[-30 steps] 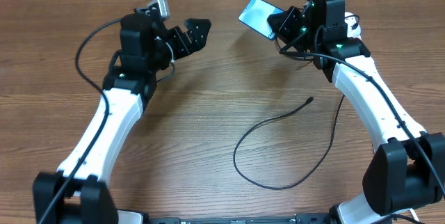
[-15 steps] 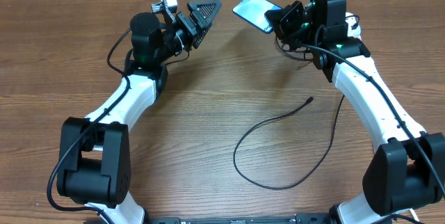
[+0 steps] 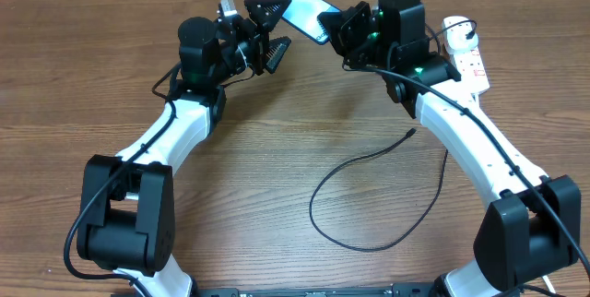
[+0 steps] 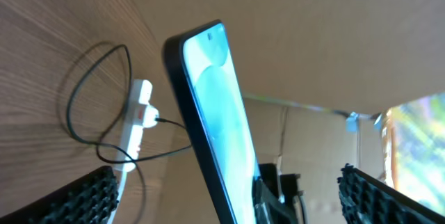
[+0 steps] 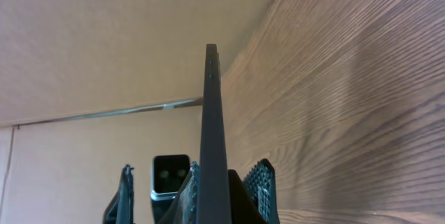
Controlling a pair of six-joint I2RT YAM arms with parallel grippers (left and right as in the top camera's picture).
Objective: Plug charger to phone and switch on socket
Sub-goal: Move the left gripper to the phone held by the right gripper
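Overhead: the phone [image 3: 309,14] is lifted off the table [image 3: 258,159] at the far edge, between the 2 arms. Its screen faces up. Its long axis runs from the right gripper [image 3: 339,26], which is clamped on 1 end, toward the left gripper [image 3: 274,29], with the free end aimed at it. The left gripper's 2 fingers [image 3: 267,7] are spread wide, and the phone's free end sits just at their mouth. The socket [image 3: 466,53] lies beside the right arm. The charger [image 3: 369,249] curls loose on the wood, well apart from the phone, with its connector tip [image 3: 411,133] pointing toward the right arm.

Left wrist: the phone slants from upper left to lower right with its pale blue screen turned right. It stands in the gap between the 2 ribbed fingers [image 4: 90,197], touching neither. The socket lies beyond it on the table, and a black cable loops just beside the socket.

Right wrist: the phone is seen edge-on and upright, with its long axis pointing away from the camera. The right gripper's fingers are clenched on its near end. The left gripper's spread fingers [image 5: 260,177] flank the far end.
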